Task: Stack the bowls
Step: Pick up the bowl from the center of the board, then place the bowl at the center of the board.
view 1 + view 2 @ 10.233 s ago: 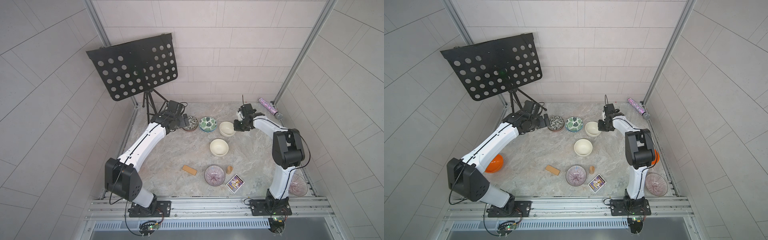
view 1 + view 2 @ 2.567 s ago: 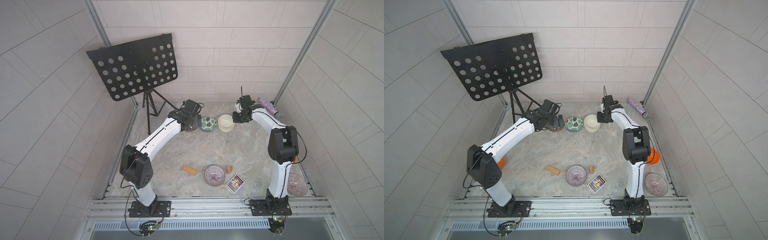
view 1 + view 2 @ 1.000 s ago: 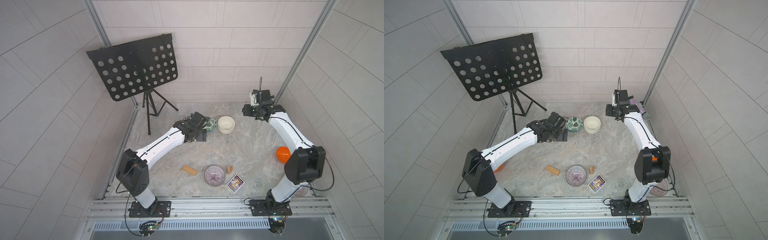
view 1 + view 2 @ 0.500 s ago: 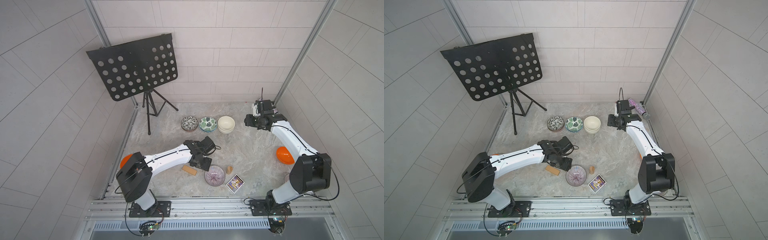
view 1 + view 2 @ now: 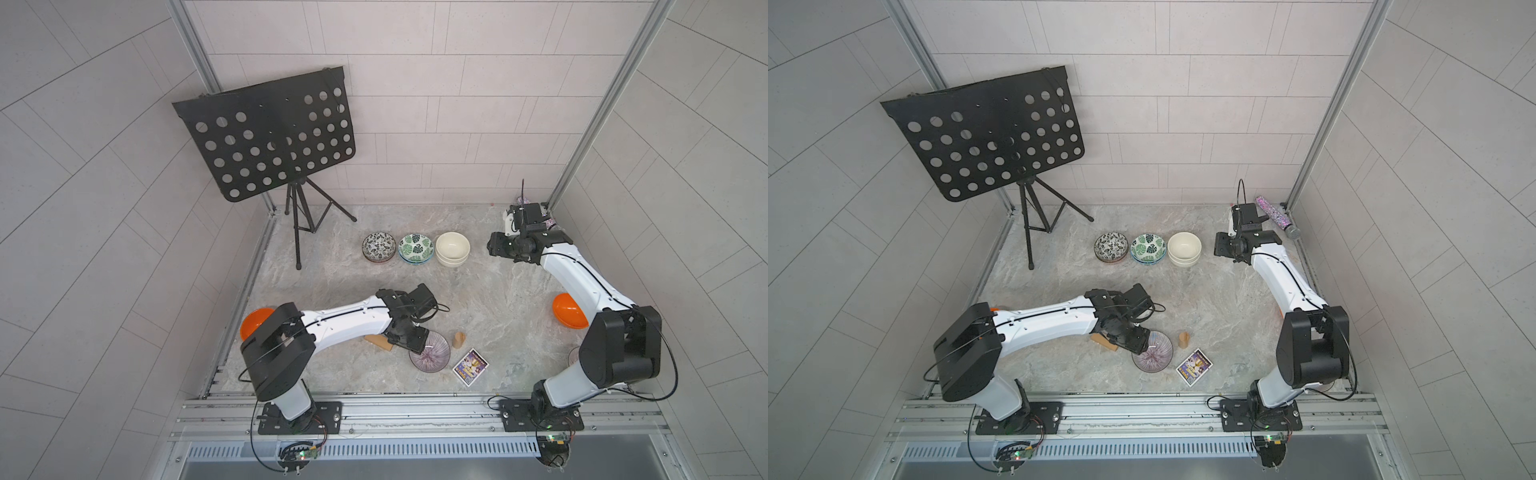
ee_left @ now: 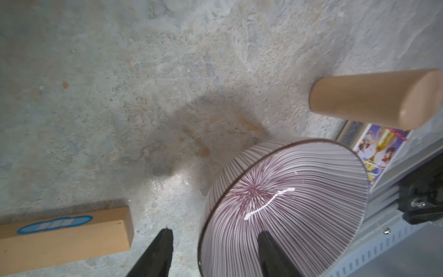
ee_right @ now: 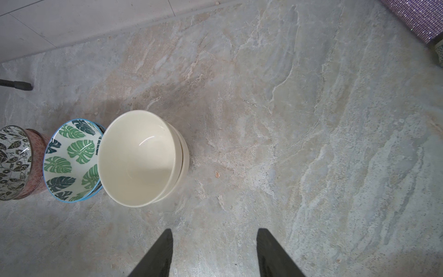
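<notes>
Bench [image 5: 498,299]: grey-beige, marbled stone-look surface, enclosed by pale tiled walls.
Music stand [image 5: 266,137]: black perforated desk on a black tripod, at the far left corner of the bench.
Wooden block [image 6: 64,236]: tan, rectangular, lying flat; blue oval label on its top face, text too blurred to read.
Wooden peg [image 5: 458,340]: short tan cylinder with rounded end, apparently standing on end, near the front of the bench.
Picture card [image 5: 1194,365]: colourful cartoon print, lying flat just beside the peg, toward the front edge.
Glitter tube [image 5: 1273,216]: purple, sparkling, lying at the far right corner.
Mounting rail [image 5: 415,411]: aluminium, along the front edge.
</notes>
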`<state>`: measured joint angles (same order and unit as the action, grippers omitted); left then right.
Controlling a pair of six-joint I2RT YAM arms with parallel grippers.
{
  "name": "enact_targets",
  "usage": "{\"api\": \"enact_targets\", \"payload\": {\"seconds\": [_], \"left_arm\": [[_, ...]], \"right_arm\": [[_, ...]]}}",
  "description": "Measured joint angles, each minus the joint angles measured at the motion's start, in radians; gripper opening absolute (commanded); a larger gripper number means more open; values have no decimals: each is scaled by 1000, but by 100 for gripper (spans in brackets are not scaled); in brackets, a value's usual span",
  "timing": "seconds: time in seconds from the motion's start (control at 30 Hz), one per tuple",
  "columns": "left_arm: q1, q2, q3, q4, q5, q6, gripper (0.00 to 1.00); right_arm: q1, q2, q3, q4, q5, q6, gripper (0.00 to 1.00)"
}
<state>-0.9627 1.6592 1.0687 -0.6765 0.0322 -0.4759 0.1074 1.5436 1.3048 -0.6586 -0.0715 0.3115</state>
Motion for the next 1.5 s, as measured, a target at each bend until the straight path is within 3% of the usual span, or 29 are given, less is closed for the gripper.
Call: {"api": "enact_targets", "payload": {"seconds": [0.07, 0.37, 0.5, 0.63, 0.83, 1.0, 1.5], "left_arm": [[0, 16, 0, 6, -11, -8, 23], [6, 6, 8, 25, -66, -31, 0], [66, -16, 12, 13, -121, -34, 0], [187, -42, 60, 6, -163, -50, 0], [319, -47, 248, -7, -240, -60, 0], [339, -14, 352, -6, -261, -70, 0], [339, 35, 353, -29, -306, -79, 0]], "right_arm": [[5, -1, 0, 1, 0, 0, 59], [63, -8, -16, -6, -3, -1, 59], [111, -15, -18, -13, -10, -8, 59], [165, -45, -26, -18, -36, -9, 58], [308, -74, -24, -12, -64, -4, 56], [418, -51, -22, 10, -67, 10, 55], [418, 26, 25, 71, -67, 56, 50]]}}
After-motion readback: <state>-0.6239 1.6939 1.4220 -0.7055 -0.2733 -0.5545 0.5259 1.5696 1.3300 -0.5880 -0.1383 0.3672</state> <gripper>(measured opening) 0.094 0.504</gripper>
